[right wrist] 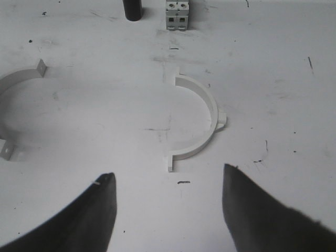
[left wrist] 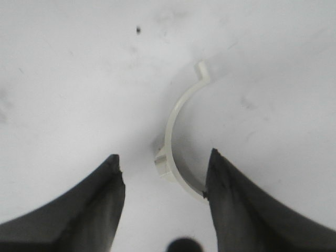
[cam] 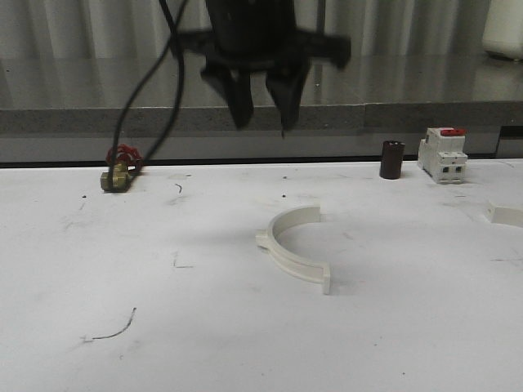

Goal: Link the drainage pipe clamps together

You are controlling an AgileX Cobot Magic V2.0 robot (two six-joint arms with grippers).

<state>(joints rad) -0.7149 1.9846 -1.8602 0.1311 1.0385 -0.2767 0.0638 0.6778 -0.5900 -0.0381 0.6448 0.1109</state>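
One white half-ring drainage pipe clamp [cam: 286,253] lies flat on the white table near its middle, its gap facing right and its nub on the left. High above it hangs my left gripper [cam: 261,110], open. In the left wrist view that clamp [left wrist: 173,113] curves up between the open left gripper's [left wrist: 163,163] dark fingers, its nub lying in the gap. A second clamp [right wrist: 202,118] lies ahead of my open right gripper [right wrist: 168,181], nub on its right. The first clamp [right wrist: 13,79] shows at that view's edge. A white end piece [cam: 507,214] at the table's right edge may be the second clamp.
A white breaker with a red top [cam: 442,153] and a dark cylinder [cam: 392,159] stand at the back right of the table. A brass fitting with a red handle [cam: 121,170] sits at the back left, under hanging black cables [cam: 151,73]. A grey ledge runs behind.
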